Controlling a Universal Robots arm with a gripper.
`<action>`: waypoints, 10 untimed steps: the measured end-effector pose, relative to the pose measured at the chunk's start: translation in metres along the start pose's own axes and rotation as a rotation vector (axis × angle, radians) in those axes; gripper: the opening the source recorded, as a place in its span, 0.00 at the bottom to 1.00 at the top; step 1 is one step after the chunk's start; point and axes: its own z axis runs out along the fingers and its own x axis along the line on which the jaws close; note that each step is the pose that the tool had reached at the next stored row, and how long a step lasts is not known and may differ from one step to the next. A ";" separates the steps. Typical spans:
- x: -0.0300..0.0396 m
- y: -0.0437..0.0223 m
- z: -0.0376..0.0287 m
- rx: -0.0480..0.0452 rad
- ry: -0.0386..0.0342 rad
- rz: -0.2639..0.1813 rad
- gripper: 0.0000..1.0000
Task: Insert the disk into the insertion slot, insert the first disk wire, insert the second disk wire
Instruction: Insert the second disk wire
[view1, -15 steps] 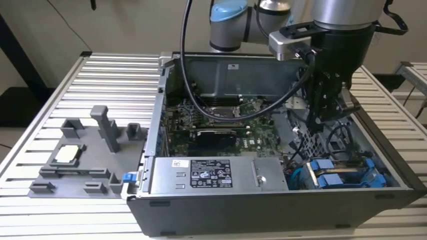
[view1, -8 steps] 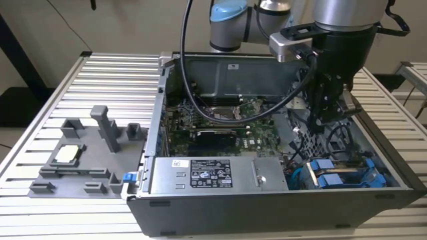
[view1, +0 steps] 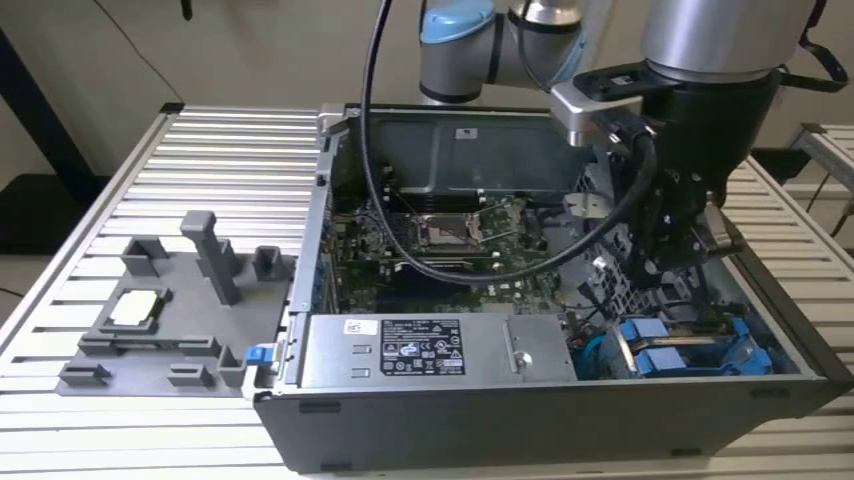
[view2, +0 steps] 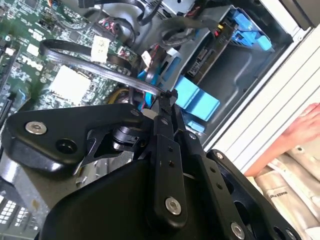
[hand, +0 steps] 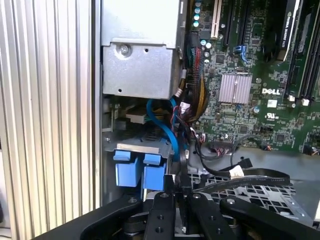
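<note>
Inside the open computer case, the arm is reaching down with its gripper hanging over the drive cage at the exterior view's right. The fingers are pressing together on a thin black wire, which is looping away across the perforated metal of the case in the first wrist view. The disk in its blue carrier is sitting in that bay, with its blue tabs facing up beside the silver power-supply box. In the second wrist view the blue carrier is showing just beyond the fingertips. The case is standing on the ribbed table, next to a grey fixture tray.
</note>
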 end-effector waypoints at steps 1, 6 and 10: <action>0.0030 -0.0002 0.0006 -0.0004 -0.0001 0.000 0.16; 0.0143 -0.0035 0.0035 -0.0031 -0.0003 0.000 0.16; 0.0157 -0.0041 0.0045 -0.0018 -0.0220 0.003 0.16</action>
